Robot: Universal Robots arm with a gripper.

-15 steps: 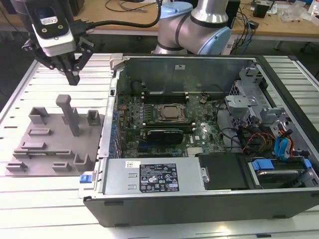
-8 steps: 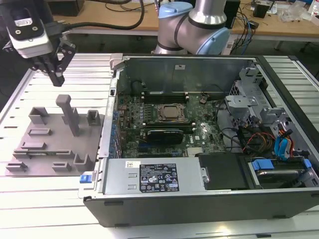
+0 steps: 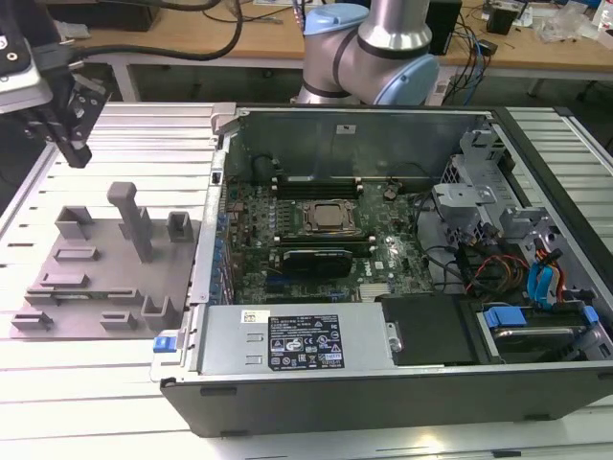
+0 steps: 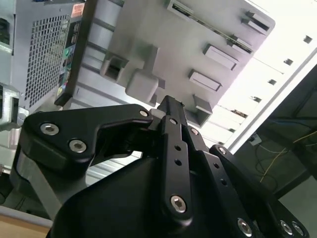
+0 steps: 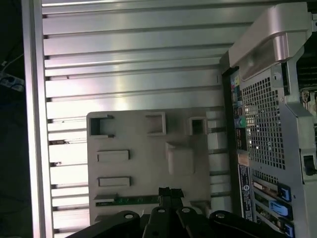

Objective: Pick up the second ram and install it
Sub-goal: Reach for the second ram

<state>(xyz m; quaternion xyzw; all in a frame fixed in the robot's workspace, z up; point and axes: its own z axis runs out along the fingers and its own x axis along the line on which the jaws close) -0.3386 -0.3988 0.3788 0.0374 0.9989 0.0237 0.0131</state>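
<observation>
Hand (image 5: 171, 191) over the grey holder plate (image 5: 143, 163) on the ribbed metal desk (image 5: 129, 54).
Fingertips closed together, well above the second ram (image 5: 130, 200), a green stick lying in a slot of the plate. The computer case (image 5: 267, 124), perforated rear panel showing, stands alongside the plate.

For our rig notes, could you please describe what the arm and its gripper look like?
The arm is silver tubing with light-blue joint caps. The gripper is matte black, built of flat linkage bars with silver screw heads, on a pale wrist block trailing black cables.
</observation>
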